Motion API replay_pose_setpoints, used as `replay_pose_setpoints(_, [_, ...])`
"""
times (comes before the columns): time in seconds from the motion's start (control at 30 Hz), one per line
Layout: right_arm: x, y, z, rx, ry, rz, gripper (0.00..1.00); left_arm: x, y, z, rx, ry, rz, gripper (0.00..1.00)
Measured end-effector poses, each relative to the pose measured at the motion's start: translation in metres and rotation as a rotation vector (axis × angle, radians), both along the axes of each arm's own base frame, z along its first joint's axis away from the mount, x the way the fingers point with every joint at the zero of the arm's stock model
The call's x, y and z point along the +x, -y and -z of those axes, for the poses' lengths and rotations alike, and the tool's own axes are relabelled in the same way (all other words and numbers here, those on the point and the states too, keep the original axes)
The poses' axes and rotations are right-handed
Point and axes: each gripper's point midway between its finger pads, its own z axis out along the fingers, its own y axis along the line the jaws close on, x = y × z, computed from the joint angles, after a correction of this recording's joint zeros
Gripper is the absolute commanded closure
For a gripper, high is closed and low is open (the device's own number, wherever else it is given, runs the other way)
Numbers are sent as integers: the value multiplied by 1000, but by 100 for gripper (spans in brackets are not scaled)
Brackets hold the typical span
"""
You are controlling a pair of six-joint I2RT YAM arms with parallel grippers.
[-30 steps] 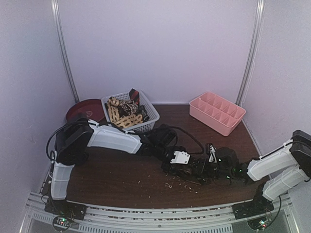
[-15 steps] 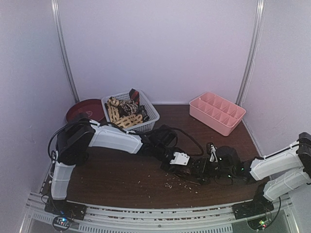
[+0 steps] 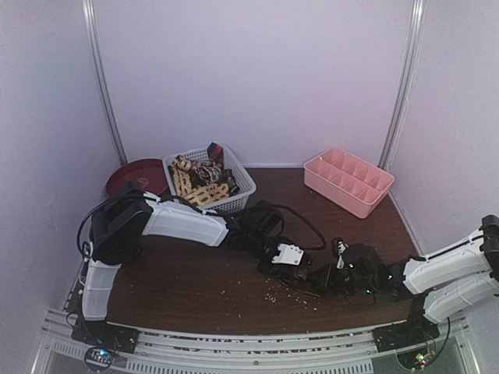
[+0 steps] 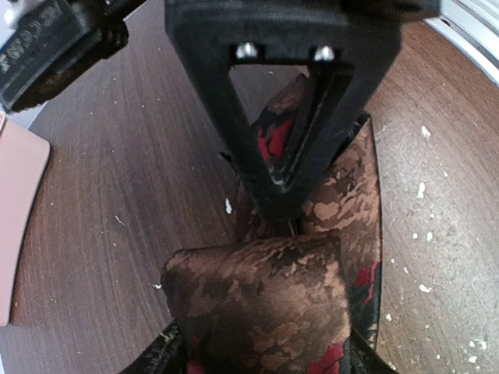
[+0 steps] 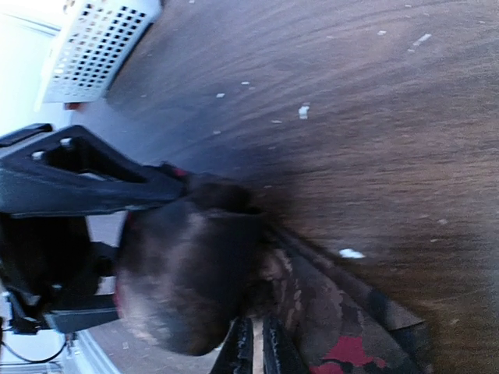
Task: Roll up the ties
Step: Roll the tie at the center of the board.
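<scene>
Left gripper (image 4: 282, 191) pinches the dark brown-and-red tie (image 4: 265, 304) near the middle of the table's (image 3: 195, 288) near edge. Right gripper (image 5: 253, 354), fingers nearly together, grip unclear, is still low at the tie; the roll looks only partly formed.

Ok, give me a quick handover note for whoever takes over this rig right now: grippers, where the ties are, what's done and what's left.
Left gripper: shut on the dark brown fabric necktie with red patches, mid-table.
Right gripper: low at the same tie, fingers nearly together; whether they pinch fabric cannot be told.
This tie: one end is folded over itself, so the roll is only begun.
Other ties, tan-and-cream and dark: heaped in the white lattice plastic basket, back left.
Done: no finished roll in view.
Left: finish this roll, then the basket ties.
</scene>
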Motion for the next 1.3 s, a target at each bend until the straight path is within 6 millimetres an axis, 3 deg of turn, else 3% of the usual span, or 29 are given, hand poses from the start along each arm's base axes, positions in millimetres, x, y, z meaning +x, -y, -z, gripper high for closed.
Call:
replay_pose_setpoints(0.17, [2,13,21,-89,-21,33,96,-1,-2,2,4,4,12,44])
replay_pose_setpoints(0.43, [22,25,22,-122,12,83,97,-8,-7,6,24,-23,46,44])
replay_pose_setpoints(0.67, [33,23,22,-130,41,84,97,-9,-10,8,39,-30,44,44])
replay_pose_setpoints(0.9, [37,21,17,-135,49,72,82,-3,-12,10,49,-21,-1,43])
replay_pose_setpoints(1.17, [30,9,-23,-21,95,69,68,0,-19,12,53,-14,-56,43])
replay_pose_setpoints(1.3, [25,-2,-25,24,81,62,60,1,-19,13,46,-15,-67,43])
